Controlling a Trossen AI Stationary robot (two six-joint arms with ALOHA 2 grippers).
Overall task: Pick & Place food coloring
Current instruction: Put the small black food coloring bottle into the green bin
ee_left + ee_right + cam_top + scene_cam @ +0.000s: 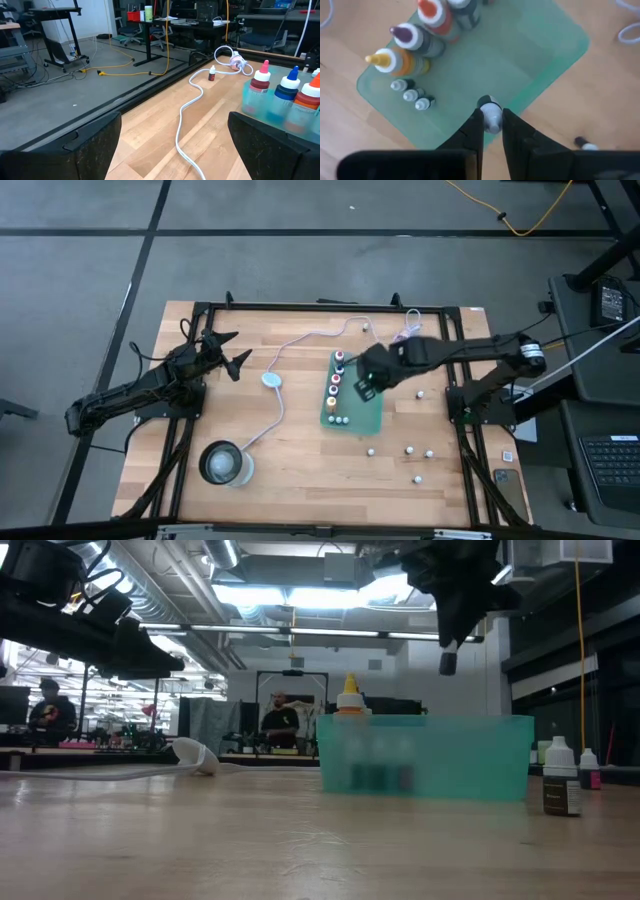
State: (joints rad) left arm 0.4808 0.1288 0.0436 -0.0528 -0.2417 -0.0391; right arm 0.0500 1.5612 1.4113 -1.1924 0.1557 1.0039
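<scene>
My right gripper (362, 388) hangs over the green tray (365, 418), shut on a small food coloring bottle (491, 111) with a white cap. The tray holds a row of larger bottles (415, 39) and three small food coloring bottles (410, 93) standing near one corner. Several more small bottles (409, 448) stand loose on the wood to the tray's near right. In the low view the held bottle (448, 662) shows well above the tray's wall (425, 755). My left gripper (232, 350) waits open at the far left, with nothing between its fingers. My right gripper pinches the small bottle between its two fingers at the white cap end (493, 116). The fingers (472, 132) come from above, pointing steeply down. The bottle hangs below them with its dark body downward, lifted clear above the tray's floor near its edge.
A pale-blue puck (271, 379) on a white cable lies left of the tray. A round glass container (226, 464) stands at the near left. One small bottle (420, 393) stands right of the tray, another (212, 74) by the cable's far loop.
</scene>
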